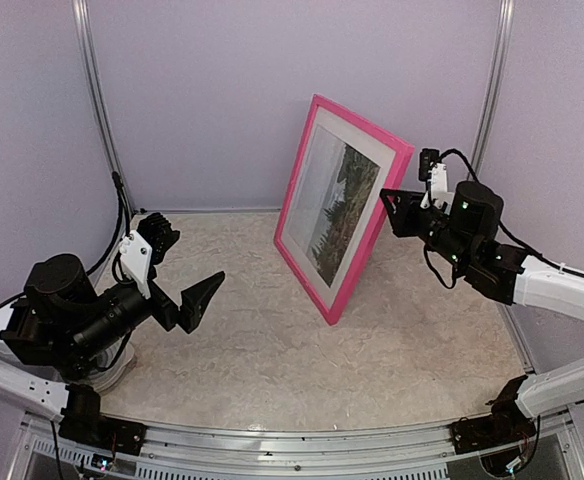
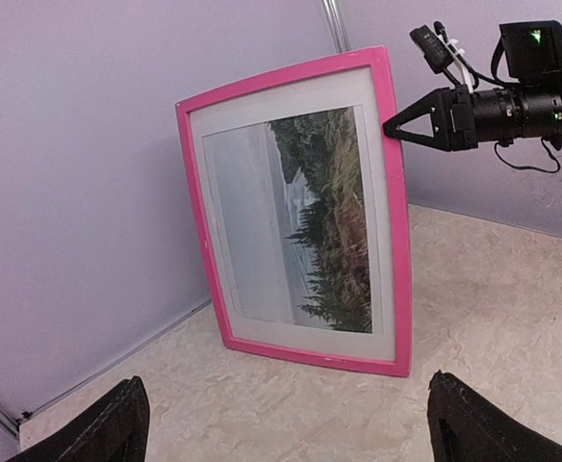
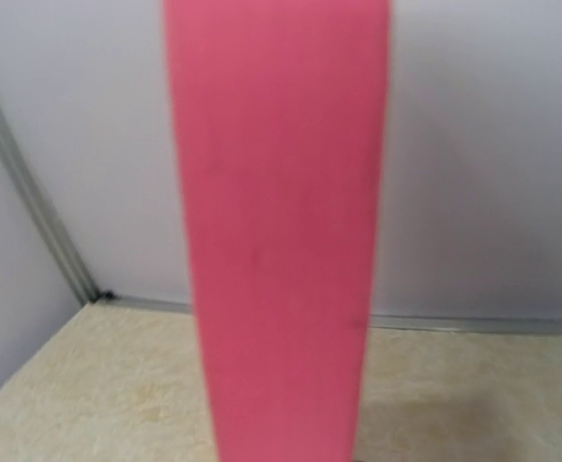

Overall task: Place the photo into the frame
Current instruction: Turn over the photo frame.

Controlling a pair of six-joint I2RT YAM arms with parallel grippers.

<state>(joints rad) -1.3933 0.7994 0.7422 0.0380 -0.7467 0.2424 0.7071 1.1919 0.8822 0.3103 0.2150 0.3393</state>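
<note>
Frame (image 1: 362, 122) stands tilted on short edge, toward desk's (image 1: 272, 370) far edge; photo (image 1: 344, 210) inside, bordered by white mat (image 2: 281, 104). Right claw (image 1: 390, 200) narrowly closed, pinching frame's side edge. Left claw (image 1: 180, 262) wide open, empty, near desk's left edge.

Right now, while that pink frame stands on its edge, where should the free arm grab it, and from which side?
Probably the bare upright edge of the frame, opposite the one the right gripper pinches, approached from the side of the left gripper. The frame is thin and stands nearly upright, so open jaws could straddle that border front to back.
</note>
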